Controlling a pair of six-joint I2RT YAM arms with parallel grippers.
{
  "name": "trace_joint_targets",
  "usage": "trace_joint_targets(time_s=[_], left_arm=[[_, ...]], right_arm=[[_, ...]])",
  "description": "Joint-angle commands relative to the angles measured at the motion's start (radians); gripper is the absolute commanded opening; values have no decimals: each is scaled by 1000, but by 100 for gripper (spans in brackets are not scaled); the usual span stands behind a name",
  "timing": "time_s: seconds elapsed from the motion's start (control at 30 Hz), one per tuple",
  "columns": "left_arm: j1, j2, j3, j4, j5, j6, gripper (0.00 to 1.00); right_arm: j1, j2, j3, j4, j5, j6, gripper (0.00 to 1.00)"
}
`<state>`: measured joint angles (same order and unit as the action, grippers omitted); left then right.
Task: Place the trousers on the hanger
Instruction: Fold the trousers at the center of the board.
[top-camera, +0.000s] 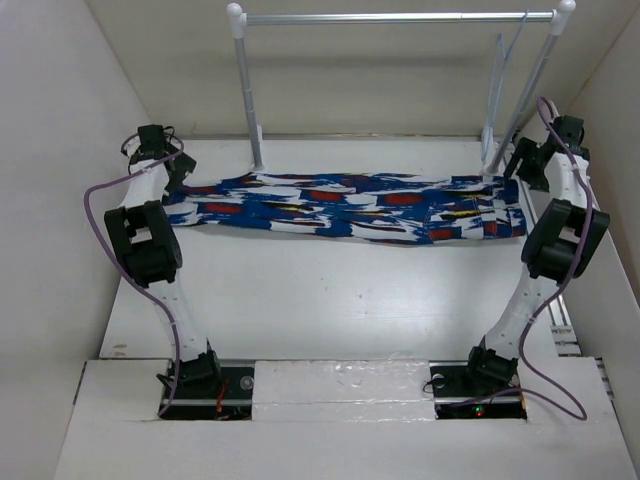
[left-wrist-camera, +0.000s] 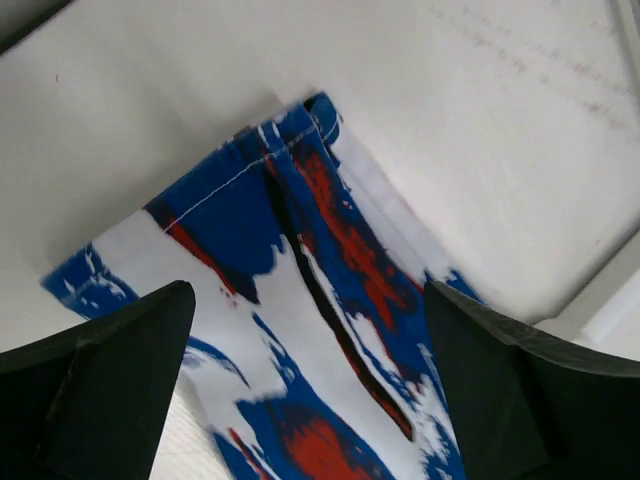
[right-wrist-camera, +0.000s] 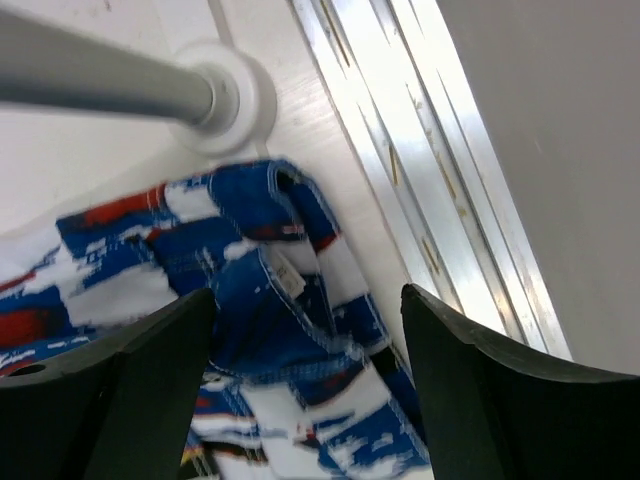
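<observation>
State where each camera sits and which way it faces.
Top external: above, behind the bases, facing down on table, trousers, rack; both arms show.
Left wrist: on that wrist, facing down at one trouser end; open left gripper shows.
Right wrist: likewise, at the other end by a rack post; open right gripper shows.
All share the trousers.

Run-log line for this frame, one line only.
trousers: flat on table | hanger: on rail, bare | left gripper: open above left end | right gripper: open above right end
</observation>
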<state>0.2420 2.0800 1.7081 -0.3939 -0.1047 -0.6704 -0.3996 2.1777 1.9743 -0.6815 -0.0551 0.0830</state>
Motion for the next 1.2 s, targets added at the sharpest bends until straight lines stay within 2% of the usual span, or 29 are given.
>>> trace_joint_targets(time_s=[0.0, 0.07, 0.13, 0.23, 0.27, 0.33, 0.37, 0.43, 0.47, 0.5, 0.53, 0.57, 0.6, 0.67, 0.73, 0.83, 0.9, 0.93, 1.0, 1.03, 1.07, 1.1, 1.17], left_arm=[[11, -32, 125, -34, -13, 54, 99], [11, -47, 121, -65, -59, 55, 99], [11, -105, 11, -45, -87, 54, 99], [11, -289, -261, 87, -122, 37, 98], [11, -367, -322, 145, -95, 32, 97], [22, -418, -461, 173, -49, -1, 96], [22, -419, -491, 191, 6, -8, 96], [31, -385, -545, 199, 51, -30, 94], [31, -367, -548, 210, 78, -32, 94], [31, -353, -544, 210, 92, -37, 94], [31, -322, -536, 211, 99, -41, 94], [31, -310, -529, 223, 143, -43, 94], [31, -293, -501, 227, 149, -41, 94], [22, -227, -460, 201, 154, -32, 95], [22, -154, -398, 173, 158, -29, 95], [22, -89, -361, 155, 166, -29, 95], [22, -69, -352, 151, 140, -47, 94], [22, -51, -352, 155, 138, -54, 91], [22, -41, -340, 152, 116, -63, 83], [22, -34, -337, 155, 115, -64, 67], [22, -29, -329, 161, 115, -66, 57], [22, -23, -306, 153, 115, -61, 47], [22, 11, -271, 107, 122, -58, 4]], right_arm=[[-16, -160, -89, 122, -41, 4, 80], [-7, -241, -249, 183, -43, -8, 81], [4, -378, -372, 258, -45, -9, 81], [15, -528, -584, 328, -75, -8, 74], [40, -559, -630, 333, -68, -8, 57], [62, -631, -761, 355, -61, -2, 12], [71, -647, -802, 368, -66, 1, 0], [71, -679, -915, 416, -107, 14, 0], [71, -682, -943, 425, -120, 15, 1], [71, -682, -965, 427, -143, 17, 13], [61, -677, -992, 425, -164, 20, 28], [61, -662, -1005, 428, -185, 17, 60], [71, -656, -1012, 434, -231, 15, 69], [87, -624, -1041, 464, -262, 38, 79], [96, -607, -1063, 517, -293, 96, 83], [96, -552, -1094, 591, -299, 176, 84], [105, -503, -1085, 617, -252, 204, 81], [105, -486, -1079, 638, -241, 233, 79], [114, -452, -1063, 655, -241, 271, 61], [114, -432, -1066, 706, -238, 303, 52], [114, -426, -1066, 720, -232, 314, 34], [123, -418, -1062, 721, -229, 322, 20], [123, -426, -1054, 702, -218, 313, 0]])
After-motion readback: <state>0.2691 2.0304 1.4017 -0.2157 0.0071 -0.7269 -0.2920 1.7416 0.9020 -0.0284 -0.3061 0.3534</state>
